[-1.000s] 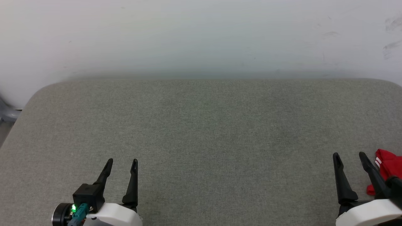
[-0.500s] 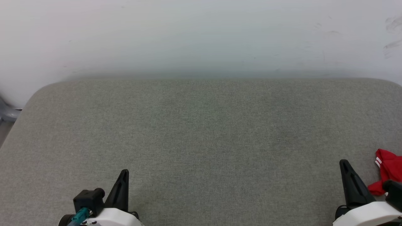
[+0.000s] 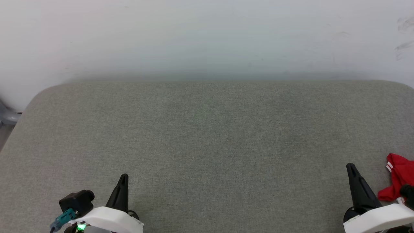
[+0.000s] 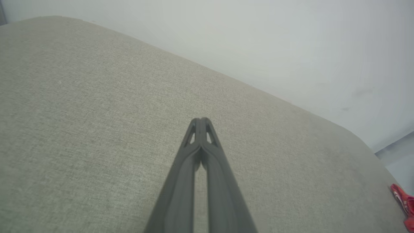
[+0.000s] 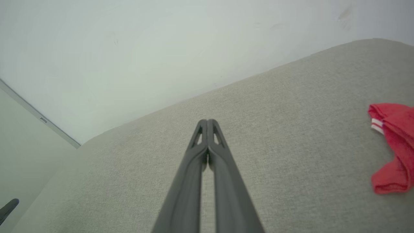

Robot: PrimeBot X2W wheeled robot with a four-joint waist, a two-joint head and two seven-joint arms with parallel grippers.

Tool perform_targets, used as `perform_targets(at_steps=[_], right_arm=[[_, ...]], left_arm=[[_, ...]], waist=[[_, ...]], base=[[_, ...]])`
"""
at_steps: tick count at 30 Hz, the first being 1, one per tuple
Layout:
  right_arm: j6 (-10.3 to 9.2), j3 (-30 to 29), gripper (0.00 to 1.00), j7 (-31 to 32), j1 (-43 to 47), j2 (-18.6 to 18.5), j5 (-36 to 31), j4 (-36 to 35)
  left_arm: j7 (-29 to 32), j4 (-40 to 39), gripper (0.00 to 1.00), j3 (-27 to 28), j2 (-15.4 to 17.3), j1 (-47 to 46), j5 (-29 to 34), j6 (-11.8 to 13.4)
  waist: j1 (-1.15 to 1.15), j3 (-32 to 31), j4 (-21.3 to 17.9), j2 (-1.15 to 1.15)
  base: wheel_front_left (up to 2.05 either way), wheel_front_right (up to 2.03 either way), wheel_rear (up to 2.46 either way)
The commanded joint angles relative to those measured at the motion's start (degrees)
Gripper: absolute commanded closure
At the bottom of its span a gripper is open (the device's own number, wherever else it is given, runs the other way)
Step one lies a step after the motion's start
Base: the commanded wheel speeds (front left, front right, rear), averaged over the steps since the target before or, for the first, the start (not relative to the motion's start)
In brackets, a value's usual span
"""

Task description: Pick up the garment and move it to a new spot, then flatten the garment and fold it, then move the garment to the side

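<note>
- left tool (image 3: 124, 177) sits at the lower left, fingers pinched right together, gripping nothing
- right tool (image 3: 350, 166) at the lower right, same deal: fingers pressed tight, empty
- red garment (image 3: 398, 178) with white stripe trim is bunched up at the far right edge of the grey fabric surface (image 3: 207, 136), just beside the right tool, clear of its fingers
- pale wall (image 3: 207, 35) behind the surface

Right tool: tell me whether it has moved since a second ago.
Yes. The right tool has shut and slipped slightly toward the head view's bottom edge, judged against the red garment, which lies unmoved.
</note>
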Motion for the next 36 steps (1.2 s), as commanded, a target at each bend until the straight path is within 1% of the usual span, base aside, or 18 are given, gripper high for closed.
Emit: perform_targets(at_steps=[1,19,36], right_arm=[[-0.01,0.0,1.00,0.2,-1.9,-0.1,2.7,0.0],[-0.01,0.1,1.00,0.8,-4.6,-0.2,18.0,4.3],[-0.01,0.2,1.00,1.3,-6.6,-0.2,29.4,7.5]], left_arm=[[0.6,-0.5,1.00,1.1,-0.2,-1.7,-2.3,-0.6],[4.4,0.4,1.00,5.2,-2.5,-3.0,-15.3,-3.3],[7.3,1.1,1.00,8.4,-4.3,-3.9,-25.0,-5.4]], waist=[[0.00,0.0,0.0,0.00],[0.00,0.1,-0.2,0.00],[0.00,0.2,-0.3,0.00]], base=[[0.00,0.00,0.00],[0.00,0.00,0.00],[0.00,0.00,0.00]])
